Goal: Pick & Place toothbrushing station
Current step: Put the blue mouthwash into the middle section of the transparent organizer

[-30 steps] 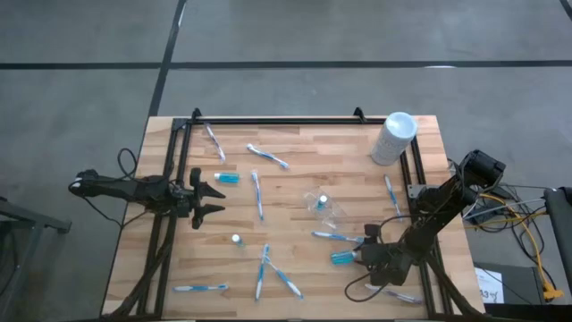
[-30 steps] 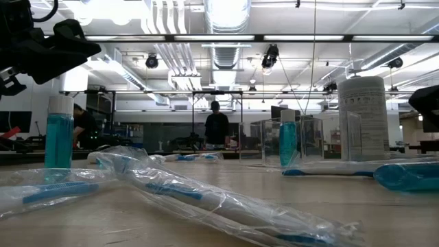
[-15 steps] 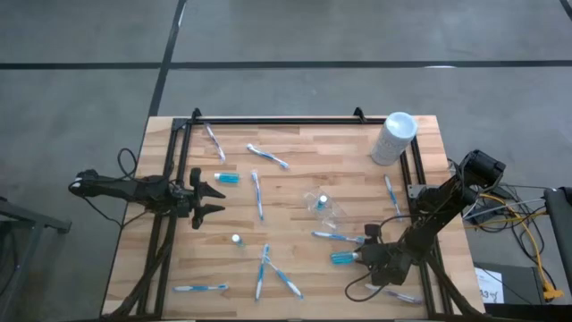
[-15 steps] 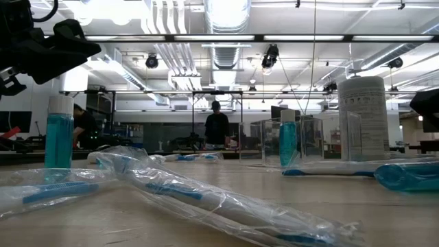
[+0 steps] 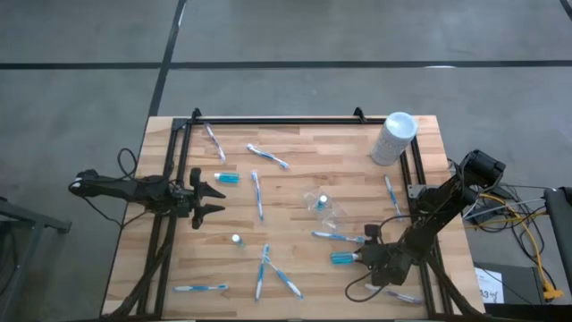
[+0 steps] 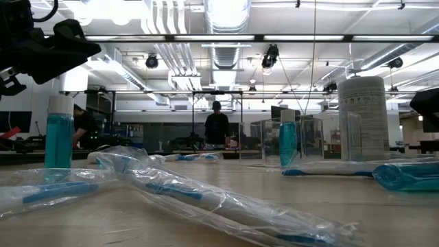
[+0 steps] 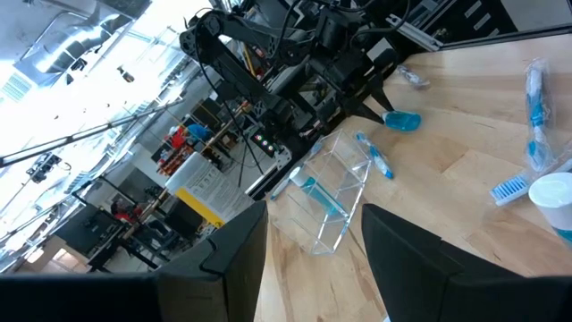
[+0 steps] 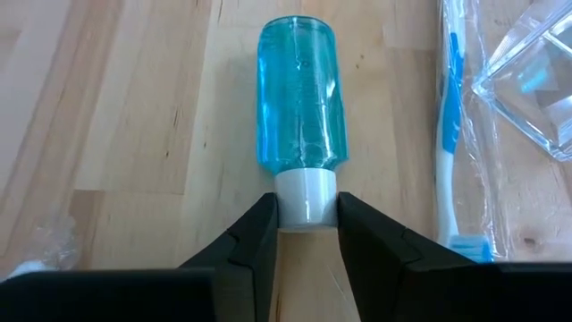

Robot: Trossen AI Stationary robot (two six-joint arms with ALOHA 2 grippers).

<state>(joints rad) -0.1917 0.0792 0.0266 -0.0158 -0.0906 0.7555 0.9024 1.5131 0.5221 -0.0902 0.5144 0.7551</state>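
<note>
Wooden table (image 5: 295, 179) with the right gripper (image 8: 305, 234) pinching a blue tube (image 8: 300, 103) by its white cap (image 8: 306, 195).

That tube (image 5: 342, 258) lies flat at the high view's lower right, and both fingers (image 8: 252, 240) touch the cap's sides. Just beside it lie a wrapped toothbrush (image 8: 453, 125) and a clear plastic box (image 8: 529, 76). More toothbrushes (image 5: 257, 194) and tubes (image 5: 226, 178) lie scattered across the boards. At the left edge, the left gripper (image 5: 214, 200) hovers with its fingers spread, holding nothing.
</note>
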